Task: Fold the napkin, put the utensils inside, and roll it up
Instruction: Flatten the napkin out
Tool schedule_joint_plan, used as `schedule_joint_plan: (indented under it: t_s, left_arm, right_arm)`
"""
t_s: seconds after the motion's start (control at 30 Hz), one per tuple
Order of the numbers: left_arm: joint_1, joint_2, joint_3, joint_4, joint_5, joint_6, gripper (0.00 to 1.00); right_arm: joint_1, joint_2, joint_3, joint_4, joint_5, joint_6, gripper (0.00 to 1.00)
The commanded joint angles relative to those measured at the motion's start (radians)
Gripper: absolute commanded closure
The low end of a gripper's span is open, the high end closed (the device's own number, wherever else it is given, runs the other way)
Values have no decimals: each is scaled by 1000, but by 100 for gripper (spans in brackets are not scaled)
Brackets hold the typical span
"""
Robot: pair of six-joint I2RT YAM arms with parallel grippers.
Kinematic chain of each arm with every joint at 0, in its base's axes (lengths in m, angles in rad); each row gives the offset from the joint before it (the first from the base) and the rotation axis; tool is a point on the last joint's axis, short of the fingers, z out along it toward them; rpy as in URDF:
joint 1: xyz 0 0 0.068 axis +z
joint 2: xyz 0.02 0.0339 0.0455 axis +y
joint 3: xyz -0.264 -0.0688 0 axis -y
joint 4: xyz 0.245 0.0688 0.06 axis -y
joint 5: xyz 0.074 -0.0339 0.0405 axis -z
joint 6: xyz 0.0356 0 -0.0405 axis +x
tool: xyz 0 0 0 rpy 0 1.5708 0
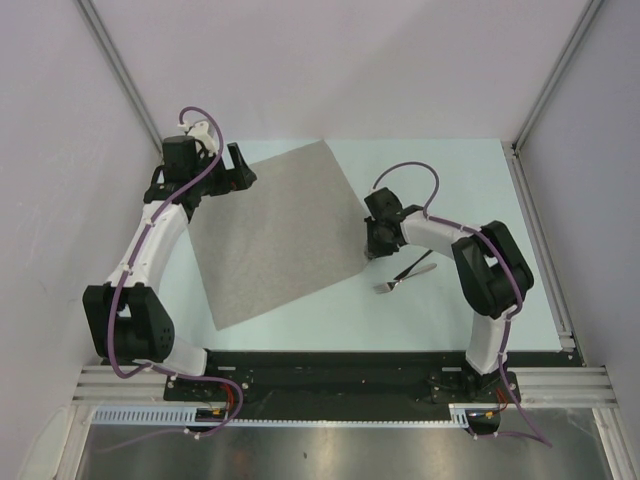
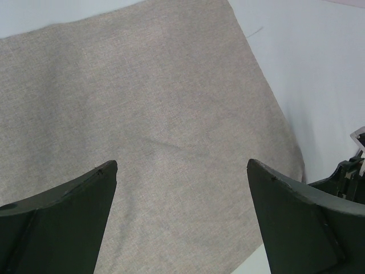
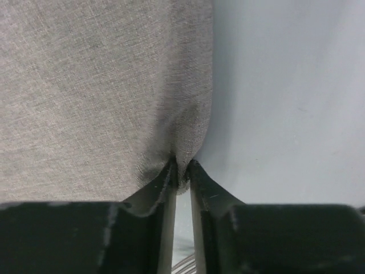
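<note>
The grey-beige napkin (image 1: 275, 230) lies flat on the pale table like a diamond. My right gripper (image 1: 370, 254) is at its right corner. In the right wrist view the jaws (image 3: 182, 169) are shut on that corner of the napkin (image 3: 85, 85), and the cloth bunches between the tips. My left gripper (image 1: 240, 167) hovers wide open over the napkin's far-left edge, and the left wrist view shows only cloth (image 2: 142, 114) between its fingers (image 2: 182, 165). A silver fork (image 1: 402, 279) and a thin dark utensil (image 1: 414, 265) lie just right of the right gripper, off the napkin.
Grey walls with metal posts enclose the table on three sides. A black rail (image 1: 340, 365) runs along the near edge between the arm bases. Part of the right arm (image 2: 348, 177) shows at the right edge of the left wrist view.
</note>
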Motion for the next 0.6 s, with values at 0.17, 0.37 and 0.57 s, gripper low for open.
schedule_joint_plan:
  t_s: [0.17, 0.37, 0.57]
  left_arm:
    - [-3, -29, 38, 14, 13, 2, 0]
    - [-1, -29, 39, 12, 22, -1, 0]
    - [-3, -31, 41, 12, 23, -1, 0]
  right_arm:
    - [-4, -41, 63, -136, 197, -31, 89]
    - [-30, -67, 77, -184, 219, -63, 76]
    - [-67, -107, 29, -143, 118, -34, 63]
